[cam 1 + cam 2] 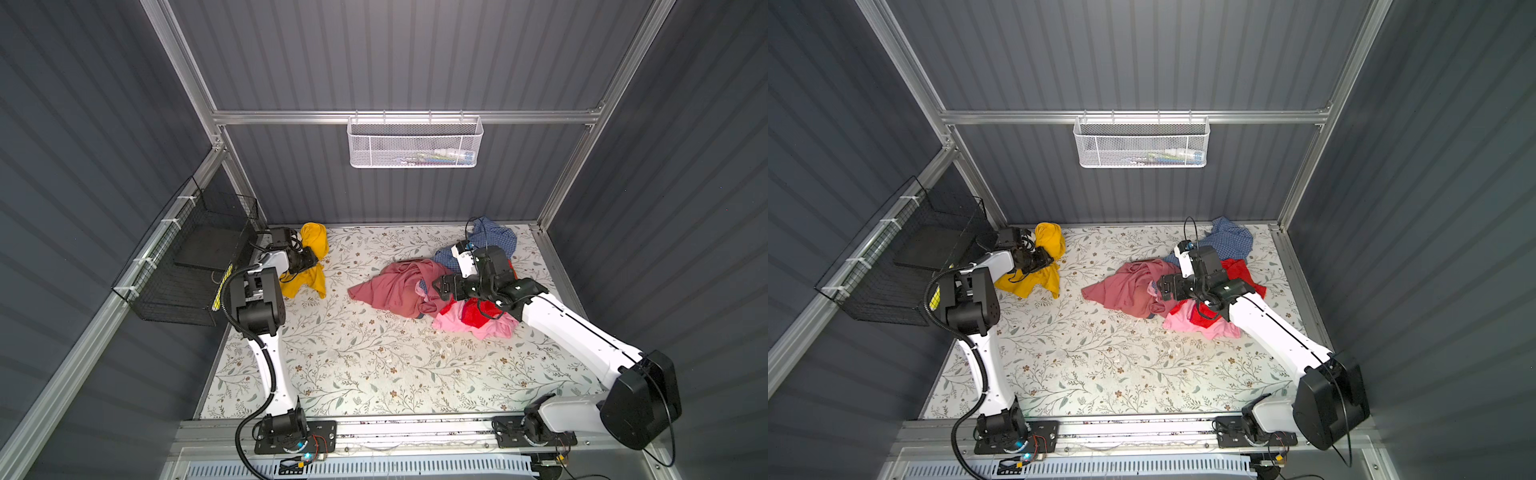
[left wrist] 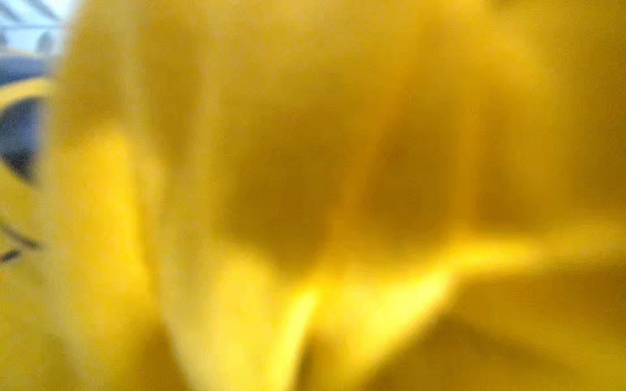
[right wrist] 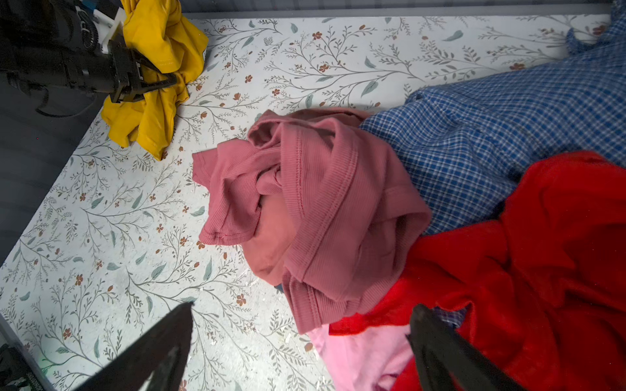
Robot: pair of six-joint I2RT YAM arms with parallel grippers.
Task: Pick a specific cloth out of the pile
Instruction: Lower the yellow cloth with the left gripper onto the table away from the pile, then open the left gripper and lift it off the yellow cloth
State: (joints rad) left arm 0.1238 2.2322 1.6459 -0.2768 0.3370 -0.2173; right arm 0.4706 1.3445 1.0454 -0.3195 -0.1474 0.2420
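The mustard-yellow cloth [image 1: 314,243] [image 1: 1051,241] lies bunched at the table's back left, apart from the pile. My left gripper [image 1: 312,262] [image 1: 1047,262] [image 3: 166,76] is pushed into it. Yellow folds drape over the fingers and blur out the left wrist view [image 2: 305,169], so the jaw gap stays hidden. The pile [image 1: 415,286] [image 1: 1133,286] sits at the back right, made of dusty-rose [image 3: 321,203], blue-checked [image 3: 491,118], bright red [image 3: 542,254] and light pink [image 3: 366,355] garments. My right gripper [image 1: 440,286] [image 1: 1163,287] [image 3: 305,306] hovers open over the pile's front edge, holding nothing.
A black wire basket [image 1: 187,257] hangs on the left wall, close to my left arm. On the back wall, above the table, hangs a white mesh basket [image 1: 415,141]. The floral tabletop [image 1: 353,353] shows bare between the cloth and the pile and toward the front.
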